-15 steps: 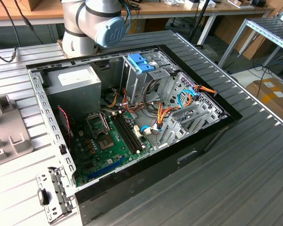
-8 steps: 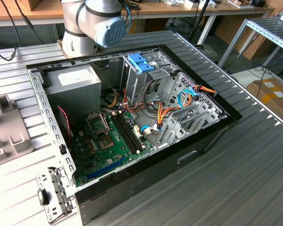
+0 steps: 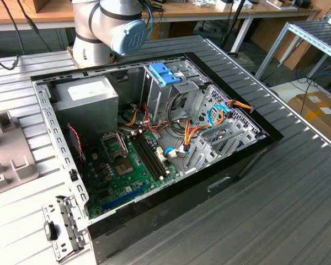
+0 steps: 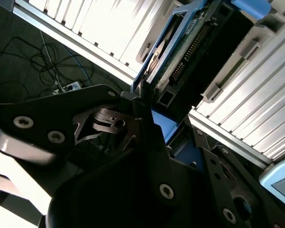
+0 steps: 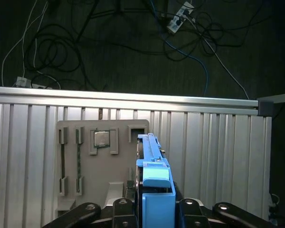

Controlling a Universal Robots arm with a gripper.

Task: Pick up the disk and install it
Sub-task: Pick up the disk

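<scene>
Both wrist views show the gripper point(image 5: 157, 209) clamped on the disk point(image 5: 155, 175), held edge-on

Edge-on disk point(image 5: 152, 152) near end hidden behind hand point(image 5: 156, 191); arm point(image 3: 107, 25) cut by exterior view's upper edge.

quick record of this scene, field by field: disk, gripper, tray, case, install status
disk: on edge, blue rails, held well above the grey tray
gripper: at the disk's blue tab end
grey tray: on the ribbed table, holds a chip
computer case: open, motherboard exposed
install: not yet done
</scene>
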